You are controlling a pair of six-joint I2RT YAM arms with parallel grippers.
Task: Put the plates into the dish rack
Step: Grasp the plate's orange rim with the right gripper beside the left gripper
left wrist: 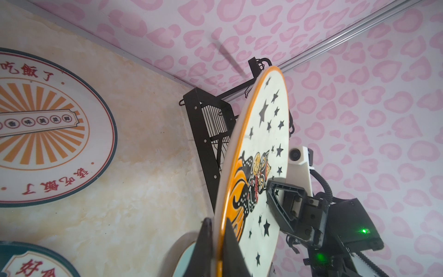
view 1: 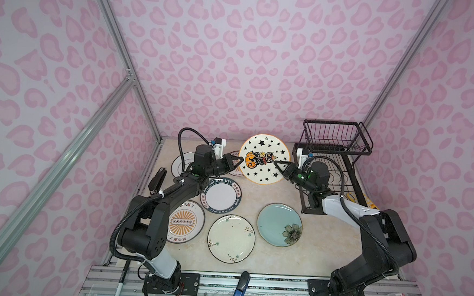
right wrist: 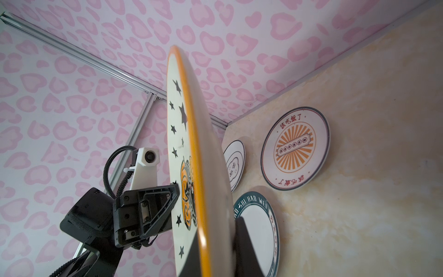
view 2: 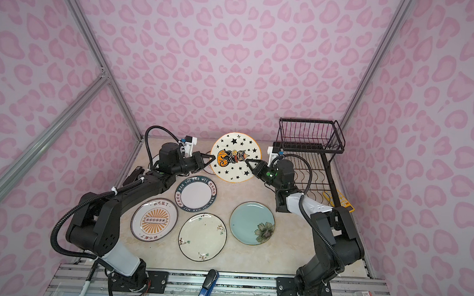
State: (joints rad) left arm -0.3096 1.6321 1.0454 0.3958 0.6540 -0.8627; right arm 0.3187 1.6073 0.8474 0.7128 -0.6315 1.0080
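I've got left hand [view 1: 237,162] and right hand [view 1: 279,168] clamped on opposite rims of the starry plate [view 1: 263,153], tilted on edge above the desk [view 1: 278,193]. Lettered plate [view 1: 221,195] lies flat by left arm. Dish rack [view 1: 329,137] sits just behind right arm.

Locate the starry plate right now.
In both top views the starry plate is raised off the table at back centre, between the left gripper and right gripper, just left of the dish rack.
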